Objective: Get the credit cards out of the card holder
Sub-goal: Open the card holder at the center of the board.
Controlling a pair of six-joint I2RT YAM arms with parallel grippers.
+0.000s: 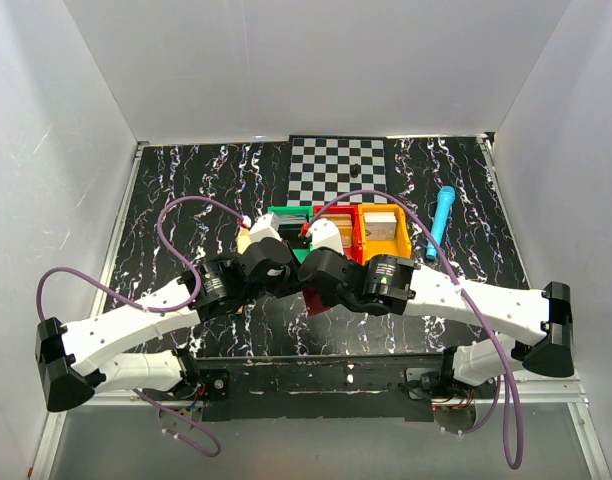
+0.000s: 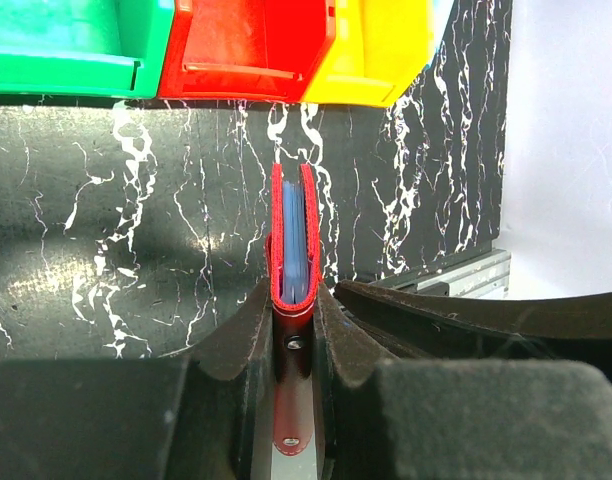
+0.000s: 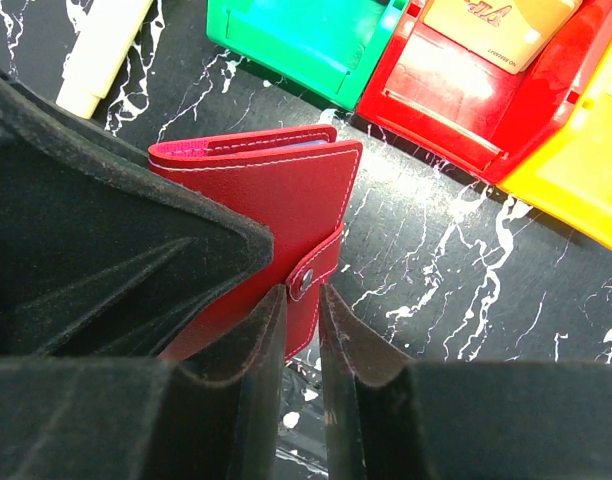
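The card holder (image 2: 292, 240) is a dark red case standing on edge, folded, well above the black marble table. My left gripper (image 2: 293, 300) is shut on its lower end. Blue credit cards (image 2: 294, 235) show edge-on between its red-bordered covers. In the right wrist view the card holder (image 3: 276, 190) shows its red face and its snap strap (image 3: 316, 270). My right gripper (image 3: 303, 295) has its two fingers pressed on either side of that strap. From above, the left gripper (image 1: 284, 275) and right gripper (image 1: 314, 278) meet at the table's middle and hide most of the holder (image 1: 319, 303).
A green bin (image 1: 286, 215), a red bin (image 1: 338, 225) and an orange bin (image 1: 381, 238) stand in a row just behind the grippers. A beige card (image 3: 496, 30) lies in the red bin. A blue flashlight (image 1: 441, 220) lies at right, a checkerboard (image 1: 336, 165) behind, a cream object (image 3: 101, 50) at left.
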